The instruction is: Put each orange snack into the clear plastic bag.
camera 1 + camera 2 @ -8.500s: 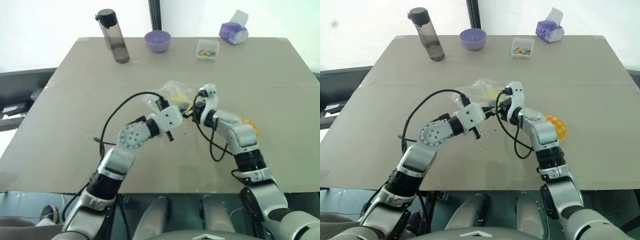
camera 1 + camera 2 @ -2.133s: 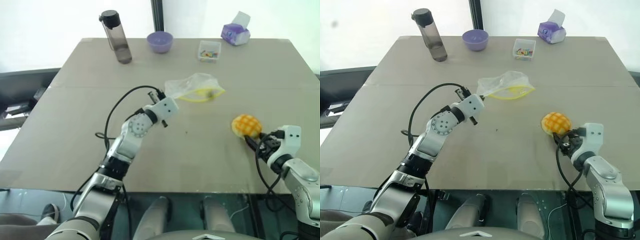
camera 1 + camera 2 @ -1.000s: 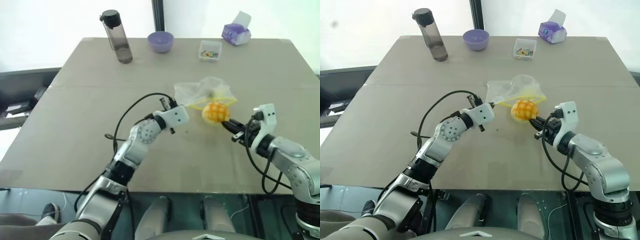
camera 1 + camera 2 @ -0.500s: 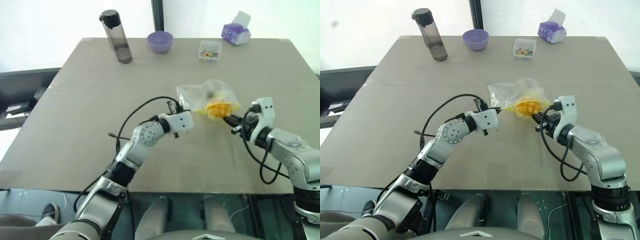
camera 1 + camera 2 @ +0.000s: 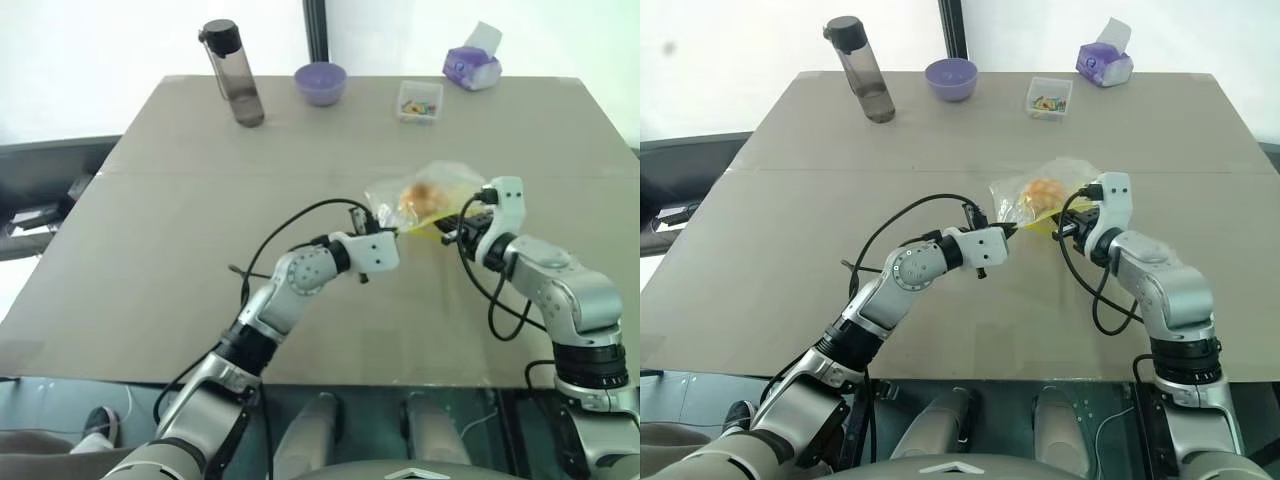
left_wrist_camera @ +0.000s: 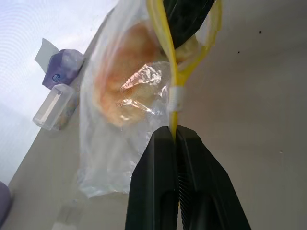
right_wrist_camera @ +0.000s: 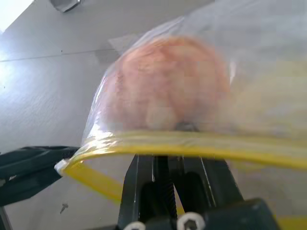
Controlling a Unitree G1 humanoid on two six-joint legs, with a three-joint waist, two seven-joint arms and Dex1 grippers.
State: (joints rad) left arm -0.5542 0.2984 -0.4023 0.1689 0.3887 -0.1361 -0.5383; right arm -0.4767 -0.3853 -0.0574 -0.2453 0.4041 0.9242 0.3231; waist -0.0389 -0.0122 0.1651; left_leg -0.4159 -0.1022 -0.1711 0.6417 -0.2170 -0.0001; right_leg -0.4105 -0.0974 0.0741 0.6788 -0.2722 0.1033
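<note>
Left eye view: the clear plastic bag (image 5: 432, 196) is held up over the middle of the table (image 5: 150, 250), right of centre, with the orange snack (image 5: 418, 195) inside it, seen through the film. Left gripper (image 5: 392, 232) sits at about 8 o'clock of the bag; the left wrist view shows its jaws pressed together on the yellow strip (image 6: 172, 81) of the bag's mouth. Right gripper (image 5: 448, 226) is at about 4 o'clock of the bag, fingers narrow and reaching in under the yellow strip; the right wrist view has the snack just beyond its fingertips, though whether they grip it I cannot tell. At 12 o'clock along the far edge: dark bottle (image 5: 231, 72), purple bowl (image 5: 321, 83), small clear box (image 5: 418, 101), tissue pack (image 5: 473, 64).
</note>
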